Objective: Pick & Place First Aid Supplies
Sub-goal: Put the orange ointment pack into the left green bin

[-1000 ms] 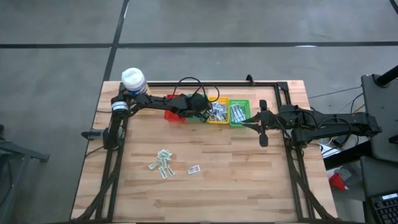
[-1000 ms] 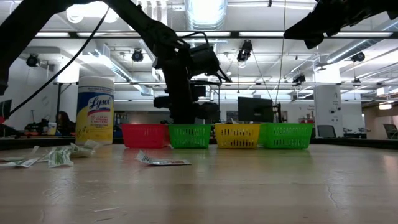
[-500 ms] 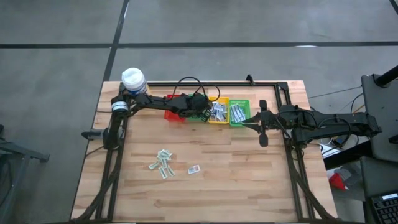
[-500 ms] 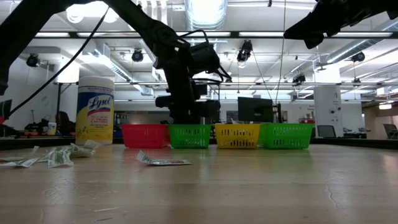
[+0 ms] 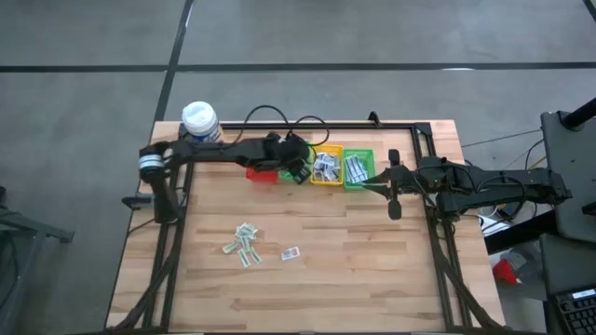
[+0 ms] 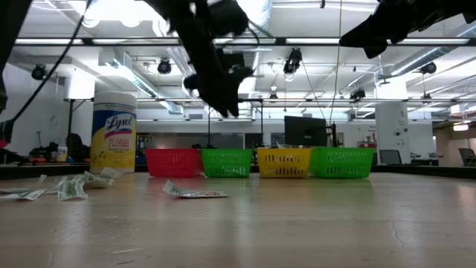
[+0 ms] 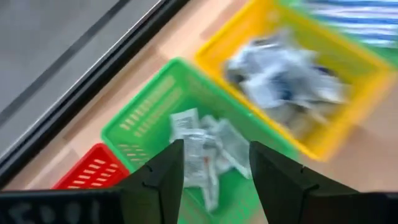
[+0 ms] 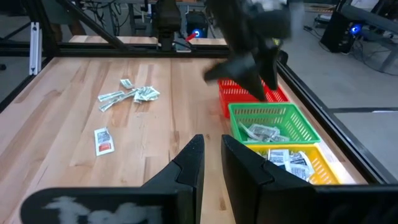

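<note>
Four baskets [image 6: 227, 162] stand in a row: one red, two green, one yellow. Left tool [image 7: 214, 171], fingers spread wide and empty, hangs above a green basket; both wrist views show packets [image 7: 205, 146] lying inside. Loose packets [image 5: 244, 244] lie on the worktop [image 5: 372, 270]. Right tool [image 8: 211, 152], fingers narrow and empty, waits beside the row.

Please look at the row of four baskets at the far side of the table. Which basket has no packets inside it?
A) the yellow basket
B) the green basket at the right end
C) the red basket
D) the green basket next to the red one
C: in the right wrist view the red basket shows a bare floor, while the neighbouring green basket and the yellow basket hold packets; the high view shows packets in the end green basket too.
</note>
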